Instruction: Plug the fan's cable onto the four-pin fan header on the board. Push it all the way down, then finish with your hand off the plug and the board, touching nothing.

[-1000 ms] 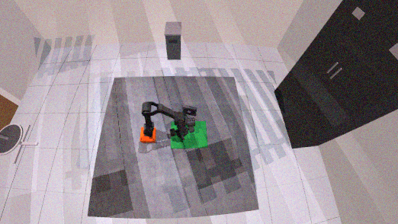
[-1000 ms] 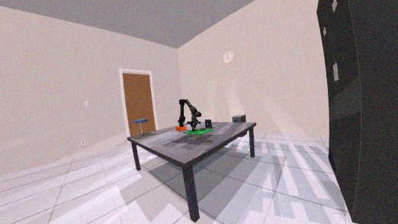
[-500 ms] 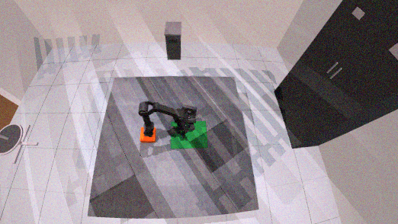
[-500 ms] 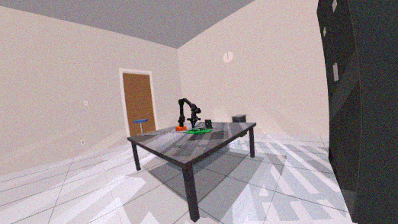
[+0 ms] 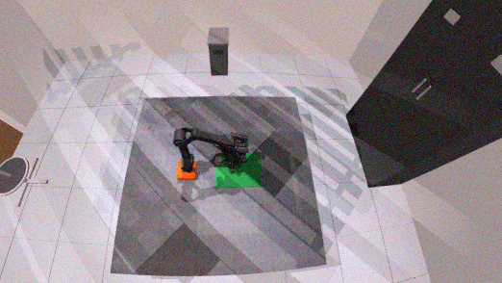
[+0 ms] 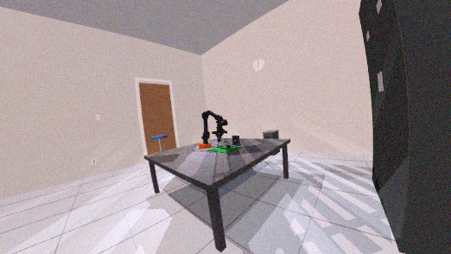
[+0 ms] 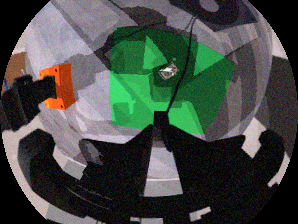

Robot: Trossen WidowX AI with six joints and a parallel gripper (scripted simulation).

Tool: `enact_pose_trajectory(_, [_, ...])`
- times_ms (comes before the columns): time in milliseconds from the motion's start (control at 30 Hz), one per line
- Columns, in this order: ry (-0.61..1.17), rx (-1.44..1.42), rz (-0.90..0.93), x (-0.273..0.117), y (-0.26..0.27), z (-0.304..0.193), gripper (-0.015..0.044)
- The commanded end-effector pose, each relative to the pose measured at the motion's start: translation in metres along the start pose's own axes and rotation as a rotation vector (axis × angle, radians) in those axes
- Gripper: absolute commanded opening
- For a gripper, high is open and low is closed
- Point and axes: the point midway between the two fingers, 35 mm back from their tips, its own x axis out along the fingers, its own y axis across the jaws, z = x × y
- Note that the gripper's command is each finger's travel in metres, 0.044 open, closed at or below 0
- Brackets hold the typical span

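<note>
The green board (image 5: 249,177) (image 6: 225,149) (image 7: 131,107) lies flat on the table. A small pale rectangular part (image 7: 168,71), which looks like the fan header, sits on it, ahead of the fingers in the wrist view. My gripper (image 5: 234,167) (image 6: 219,139) (image 7: 160,127) points down above the board and is shut on the small black plug (image 7: 161,117). The black cable (image 7: 186,72) runs from the plug, past the pale part, towards the dark fan (image 5: 239,140) (image 6: 236,140) (image 7: 207,7). The plug is apart from the pale part. Its pin side is hidden.
The arm's orange base (image 5: 187,170) (image 6: 205,146) (image 7: 65,86) stands to the left of the board. The fan stands just behind the board in the top view. The dark table (image 5: 163,231) (image 6: 190,166) carries all of these, with striped shadows across it.
</note>
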Motion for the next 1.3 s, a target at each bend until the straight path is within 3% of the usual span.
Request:
enact_pose_trajectory(0, [-0.026,0.083,0.004,-0.003,-0.013,-0.001,0.0])
enact_pose_trajectory(933, [-0.205,0.698,0.082,-0.001,-0.102,-0.002,0.0])
enact_pose_trajectory(1267, [-0.238,0.74,0.082,0.003,-0.108,-0.002,0.0])
